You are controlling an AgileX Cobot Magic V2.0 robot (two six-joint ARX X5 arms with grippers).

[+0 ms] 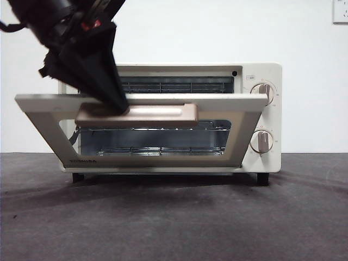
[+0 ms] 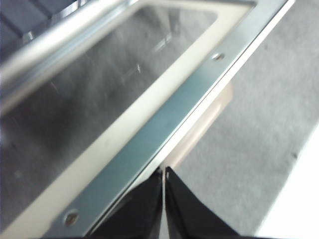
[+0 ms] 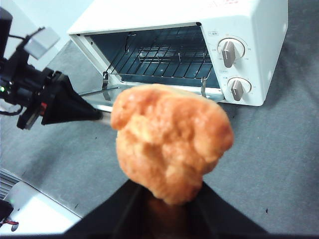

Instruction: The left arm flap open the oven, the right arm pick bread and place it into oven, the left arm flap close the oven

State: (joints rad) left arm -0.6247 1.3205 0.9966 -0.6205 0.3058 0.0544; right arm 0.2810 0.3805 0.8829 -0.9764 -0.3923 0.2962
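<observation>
The cream-white oven (image 1: pixel 255 73) stands on the dark table with its glass door (image 1: pixel 38 117) swung about half way down. My left gripper (image 1: pixel 118 103) is shut, and its tip rests on the door's top edge at the beige handle (image 1: pixel 157 115). The left wrist view shows its closed jaws (image 2: pixel 163 174) against the door's metal rim (image 2: pixel 164 129). My right gripper (image 3: pixel 167 199) is shut on the golden-brown bread (image 3: pixel 169 139), held in the air in front of the oven (image 3: pixel 259 30). The wire rack (image 3: pixel 164 59) inside is bare. The right arm is out of the front view.
Two beige knobs (image 1: pixel 262 89) sit on the oven's right side. The left arm (image 3: pixel 55 99) reaches in at the door's left end. A white object (image 3: pixel 35 209) lies at the table's edge. A wall socket (image 1: pixel 340 11) is on the white wall behind.
</observation>
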